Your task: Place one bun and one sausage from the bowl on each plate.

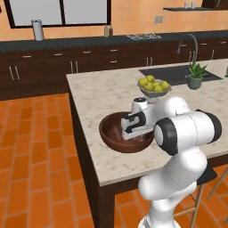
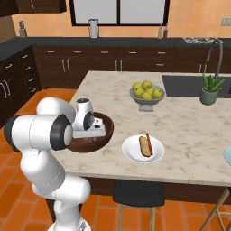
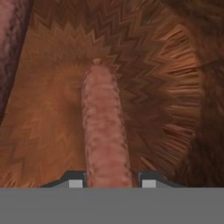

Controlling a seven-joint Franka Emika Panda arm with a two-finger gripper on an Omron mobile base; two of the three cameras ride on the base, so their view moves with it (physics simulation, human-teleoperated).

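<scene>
I see a marble desk (image 2: pixel 189 131) in a kitchen. My gripper (image 3: pixel 108 183) is lowered into the brown wooden bowl (image 1: pixel 107 133), which stands near the desk's left edge, toward the front. From the hand camera, a pink sausage (image 3: pixel 105 131) lies on the bowl's grained floor and runs straight between the two fingertips (image 3: pixel 75 183), one on each side, but the gripper is not clamping the sausage. Another pinkish piece shows along the bowl's wall at the upper left of that view; I cannot tell what it is.

The white plate (image 2: pixel 131 151) sits near the front edge, just right of the bowl, and carries a bun (image 2: pixel 144 146) with a sausage (image 2: pixel 149 144) lying alongside it. The rim of the pale blue plate (image 2: pixel 227 155) shows at the far right. A grey footed bowl (image 2: pixel 145 100) toward the middle of the desk holds yellow-green fruit (image 2: pixel 145 90). A potted plant (image 2: pixel 210 90) stands beside the sink (image 1: pixel 178 73). I can read no writing or labels anywhere.
</scene>
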